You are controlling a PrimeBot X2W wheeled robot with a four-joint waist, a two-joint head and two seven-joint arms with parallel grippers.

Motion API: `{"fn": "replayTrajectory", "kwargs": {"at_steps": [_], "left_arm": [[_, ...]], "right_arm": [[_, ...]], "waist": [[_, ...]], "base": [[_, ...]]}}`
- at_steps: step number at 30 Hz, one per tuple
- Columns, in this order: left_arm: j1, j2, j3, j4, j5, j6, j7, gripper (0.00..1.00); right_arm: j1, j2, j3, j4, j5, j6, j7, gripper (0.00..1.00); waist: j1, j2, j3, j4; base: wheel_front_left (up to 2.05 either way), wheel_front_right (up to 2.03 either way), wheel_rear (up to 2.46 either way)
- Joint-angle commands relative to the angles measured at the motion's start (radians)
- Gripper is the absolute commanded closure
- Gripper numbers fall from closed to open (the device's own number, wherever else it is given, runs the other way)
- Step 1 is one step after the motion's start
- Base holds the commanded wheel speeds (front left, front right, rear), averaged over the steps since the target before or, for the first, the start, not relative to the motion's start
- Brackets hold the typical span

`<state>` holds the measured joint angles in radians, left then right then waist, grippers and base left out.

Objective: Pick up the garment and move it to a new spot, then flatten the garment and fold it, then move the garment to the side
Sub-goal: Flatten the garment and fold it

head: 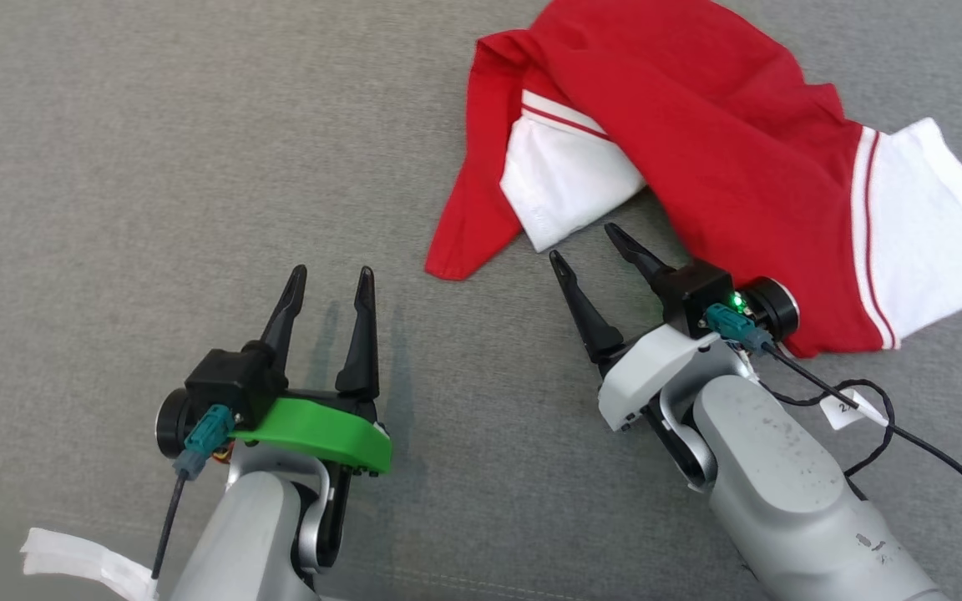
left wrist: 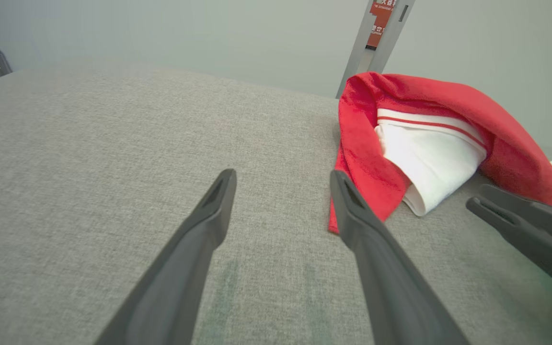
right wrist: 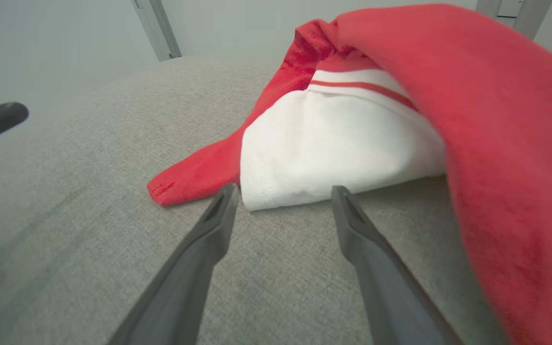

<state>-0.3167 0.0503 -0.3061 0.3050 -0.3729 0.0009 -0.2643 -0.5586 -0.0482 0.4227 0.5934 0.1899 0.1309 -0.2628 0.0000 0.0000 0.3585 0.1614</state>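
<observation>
Now, at the lower left of the head view, our left hand (head: 332,274) is poised over the bare grey table (head: 113,150), its two dark fingers spread with nothing between them. Further right, our right hand (head: 584,242) also has its fingers parted and empty, their tips just beside a white sleeve (head: 569,179) of the red-and-white garment (head: 698,125). That garment lies crumpled on the table at the upper right, its red cloth close against our right wrist.
</observation>
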Motion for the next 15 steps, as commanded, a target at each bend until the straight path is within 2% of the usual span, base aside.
{"fn": "replayTrajectory", "kwargs": {"at_steps": [1,8,15], "left_arm": [[0.022,0.002,-0.014,-0.007,-0.012,0.008,0.000,0.00],[0.045,0.002,-0.054,-0.018,-0.039,0.029,0.000,0.00],[0.056,0.001,-0.043,-0.022,-0.044,0.032,0.000,0.00]], "right_arm": [[-0.019,-0.005,-0.015,0.030,-0.021,0.000,-0.002,0.00],[-0.062,-0.004,-0.094,0.151,-0.095,0.000,-0.002,0.00],[-0.053,-0.005,-0.148,0.178,-0.140,-0.001,-0.002,0.00]], "waist": [[0.0000,0.0000,-0.030,0.141],[0.0000,0.0000,-0.022,0.208],[0.0000,0.0000,-0.011,0.203]], "base": [[0.00,0.00,0.00],[0.00,0.00,0.00],[0.00,0.00,0.00]]}}
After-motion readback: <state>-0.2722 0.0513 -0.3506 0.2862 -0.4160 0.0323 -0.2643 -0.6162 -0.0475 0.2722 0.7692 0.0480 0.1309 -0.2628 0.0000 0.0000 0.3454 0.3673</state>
